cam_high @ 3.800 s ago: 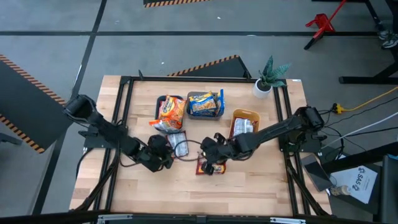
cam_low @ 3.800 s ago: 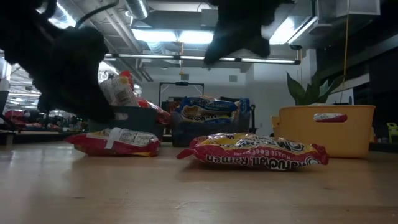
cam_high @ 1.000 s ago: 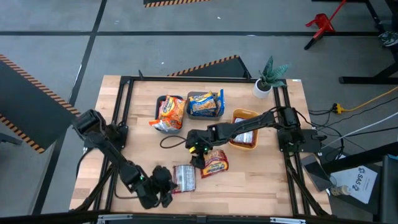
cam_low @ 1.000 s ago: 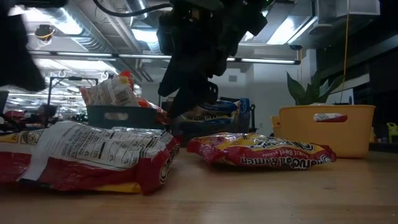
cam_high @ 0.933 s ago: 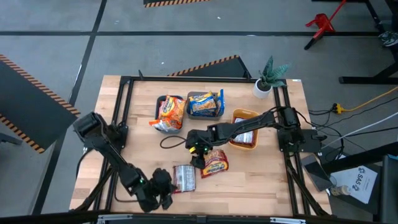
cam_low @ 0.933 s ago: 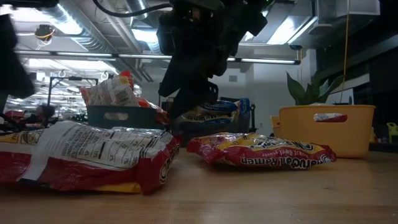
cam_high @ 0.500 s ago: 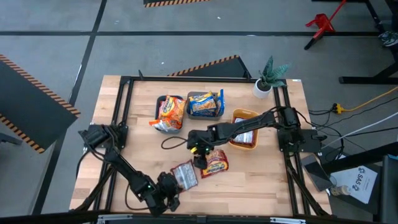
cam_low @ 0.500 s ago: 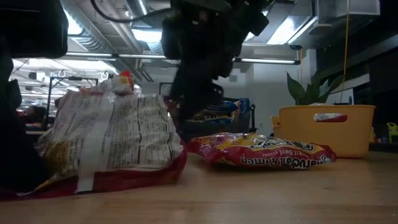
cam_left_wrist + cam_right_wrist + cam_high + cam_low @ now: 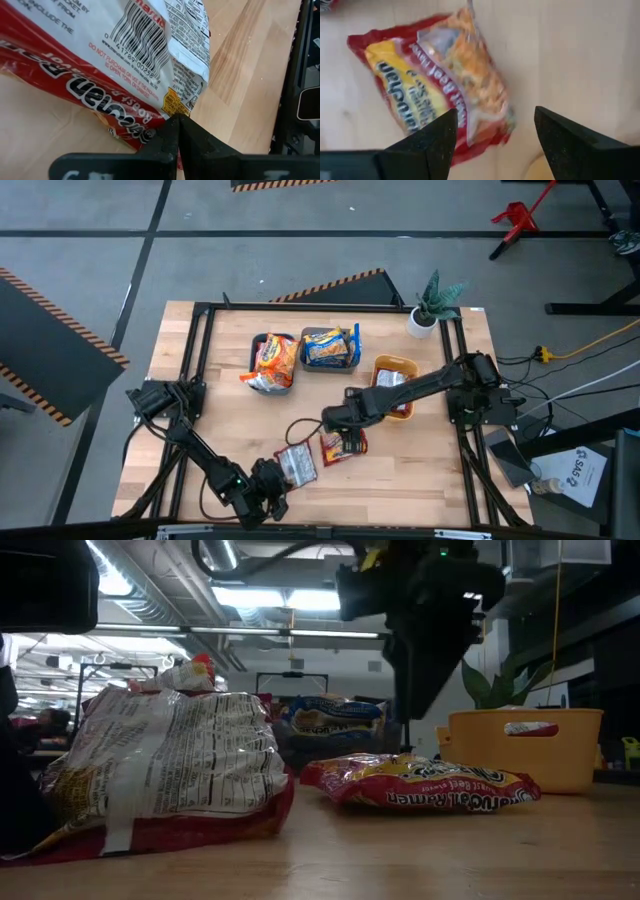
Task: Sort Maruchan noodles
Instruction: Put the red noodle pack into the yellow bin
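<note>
Your left end effector [image 9: 176, 131] pinches only the packet [image 9: 297, 464] corner; it may slip. Right end effector [image 9: 495, 135] hangs released.

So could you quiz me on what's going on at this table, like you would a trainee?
1. True or false: the left end effector is shut on a corner of the red-and-white ramen packet.
2. Multiple choice: the right end effector is (A) shut on the plant, (B) open above the red-and-yellow ramen packet, (C) inside the orange tray.
3. Fill in: the yellow-and-blue ramen packets lie in the ____ of the three trays at the table's far side.

Key: 1 true; 2 B; 3 middle.
</note>
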You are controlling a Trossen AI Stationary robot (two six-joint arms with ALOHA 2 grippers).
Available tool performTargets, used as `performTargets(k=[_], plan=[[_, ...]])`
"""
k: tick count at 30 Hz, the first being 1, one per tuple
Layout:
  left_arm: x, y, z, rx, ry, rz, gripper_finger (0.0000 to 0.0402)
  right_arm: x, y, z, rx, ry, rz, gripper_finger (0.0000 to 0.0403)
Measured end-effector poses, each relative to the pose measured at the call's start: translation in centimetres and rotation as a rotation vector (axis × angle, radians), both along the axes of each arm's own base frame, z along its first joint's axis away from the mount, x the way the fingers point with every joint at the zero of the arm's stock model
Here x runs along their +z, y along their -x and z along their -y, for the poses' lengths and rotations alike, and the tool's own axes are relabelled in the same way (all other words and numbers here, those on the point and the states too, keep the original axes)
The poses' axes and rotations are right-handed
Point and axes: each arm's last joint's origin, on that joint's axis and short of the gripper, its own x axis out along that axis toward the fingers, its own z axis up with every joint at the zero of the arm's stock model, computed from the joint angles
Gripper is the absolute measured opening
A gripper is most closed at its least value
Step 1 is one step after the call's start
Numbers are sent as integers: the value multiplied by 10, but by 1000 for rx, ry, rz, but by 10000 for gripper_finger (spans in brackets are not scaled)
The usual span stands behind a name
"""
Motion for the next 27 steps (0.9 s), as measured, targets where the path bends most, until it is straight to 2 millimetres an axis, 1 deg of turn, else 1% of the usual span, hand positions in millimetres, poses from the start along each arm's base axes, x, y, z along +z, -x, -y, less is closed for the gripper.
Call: performTargets(k=[1,3,5,7,10,12,14,18,22,25,27], plan=[[0,0,0,0,0,0,0,0,-2,-1,43,-6,21,250],[0,0,0,-5,-4,-3,0,0,-12,-5,136,-103,102,250],[0,0,0,-6,-4,-5,0,2,-24,-4,175,-223,196,250],[-1,0,0,-6,-5,-6,0,9,-35,-4,191,-322,303,250],[-1,1,0,-6,-8,-7,0,14,-44,-2,192,-355,403,250],[-1,0,0,-5,-8,-6,0,12,-51,-3,218,-344,463,250],[-1,0,-1,-2,-7,-7,0,3,-58,-2,230,-359,481,250],[-1,0,-1,-1,-7,-7,0,-23,-71,0,252,-531,462,250],[-1,0,-2,3,-12,-9,0,-43,-77,2,229,-535,443,250],[-1,0,-2,3,-14,-10,0,-45,-78,7,187,-541,424,250],[-1,0,-2,4,-14,-11,0,-41,-76,13,158,-584,397,250]])
